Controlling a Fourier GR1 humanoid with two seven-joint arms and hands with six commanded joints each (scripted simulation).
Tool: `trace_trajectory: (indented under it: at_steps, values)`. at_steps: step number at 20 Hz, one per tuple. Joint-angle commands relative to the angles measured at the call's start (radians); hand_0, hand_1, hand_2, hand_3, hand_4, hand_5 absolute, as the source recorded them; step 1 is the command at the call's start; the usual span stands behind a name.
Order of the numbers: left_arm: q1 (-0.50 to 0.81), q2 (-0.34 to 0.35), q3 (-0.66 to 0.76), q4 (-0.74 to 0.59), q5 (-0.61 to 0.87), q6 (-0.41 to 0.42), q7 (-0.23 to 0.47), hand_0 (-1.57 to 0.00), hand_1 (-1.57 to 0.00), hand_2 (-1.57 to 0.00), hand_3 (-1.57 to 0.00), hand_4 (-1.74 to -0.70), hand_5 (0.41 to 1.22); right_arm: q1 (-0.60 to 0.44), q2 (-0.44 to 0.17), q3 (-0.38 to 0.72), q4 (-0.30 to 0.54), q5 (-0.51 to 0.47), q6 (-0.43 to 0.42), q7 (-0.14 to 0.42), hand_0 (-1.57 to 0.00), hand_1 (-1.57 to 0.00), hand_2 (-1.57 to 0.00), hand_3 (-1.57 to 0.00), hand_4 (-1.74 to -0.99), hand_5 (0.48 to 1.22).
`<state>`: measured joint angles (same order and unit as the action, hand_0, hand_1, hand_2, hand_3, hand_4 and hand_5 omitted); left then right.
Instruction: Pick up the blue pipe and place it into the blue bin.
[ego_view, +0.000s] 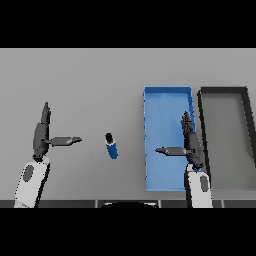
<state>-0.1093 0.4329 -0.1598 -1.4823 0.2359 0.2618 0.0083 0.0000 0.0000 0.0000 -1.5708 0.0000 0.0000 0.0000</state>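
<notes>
- The blue pipe (111, 145) stands upright on the grey table (90, 80), about midway along its near half, short and stubby, with its dark open end facing up.
- Nothing touches the pipe; it sits free between the two hands, nearer the left one.
- The blue bin (148, 150) stands to the pipe's right, a long tray running from the near edge toward the far edge, close to the pipe but apart from it; its floor shows bare.
- Just beyond the bin, toward the right edge of the table, is a dark grey bin (202, 130) of similar shape.
- By my reading the task has not begun: the pipe is neither grasped nor lifted, so reaching, gripping, carrying and dropping it in the bin all remain.
- The left hand (41, 135) is held up near the left edge, fingers straight and pointing to the far edge, thumb stretched toward the pipe, holding nothing.
- The right hand (191, 142) hovers over the blue bin's right side, fingers likewise straight, thumb out to the left, empty.
</notes>
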Motion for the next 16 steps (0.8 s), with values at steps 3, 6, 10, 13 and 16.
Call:
trace_trajectory:
  at_steps: [3, 6, 10, 13, 16]
  values:
    - [0.006, 0.004, 0.003, -0.003, 0.003, -0.003, -0.012, 0.00, 0.00, 0.00, 0.00, -1.01, 0.586, 0.005, 0.004, 0.005, -0.004, 0.003, -0.002, -0.003, 0.00, 0.00, 0.00, 0.00, -1.222, 0.603]
    - [0.012, 0.003, 0.004, -0.005, 0.005, -0.007, -0.024, 0.00, 0.00, 0.00, 0.00, -1.01, 0.586, 0.016, 0.011, 0.012, -0.015, 0.007, -0.005, -0.006, 0.00, 0.00, 0.00, 0.00, -1.222, 0.603]
    - [0.087, 0.160, -0.051, -0.028, -0.012, -0.239, -0.155, 0.00, 0.00, 0.00, 0.00, -1.01, 0.588, 0.095, -0.104, 0.086, -0.111, 0.116, 0.055, -0.084, 0.00, 0.00, 0.00, 0.00, -1.228, 0.599]
    - [0.089, 0.179, -0.061, -0.029, -0.011, -0.274, -0.158, 0.00, 0.00, 0.00, 0.00, -1.01, 0.587, 0.098, -0.114, 0.096, -0.129, 0.130, 0.056, -0.048, 0.00, 0.00, 0.00, 0.00, -1.230, 0.595]
    - [0.102, 0.192, -0.066, -0.039, 0.026, -0.341, -0.189, 0.00, 0.00, 0.00, 0.00, -1.02, 0.594, 0.098, -0.121, 0.102, -0.132, 0.141, 0.058, -0.034, 0.00, 0.00, 0.00, 0.00, -1.218, 0.589]
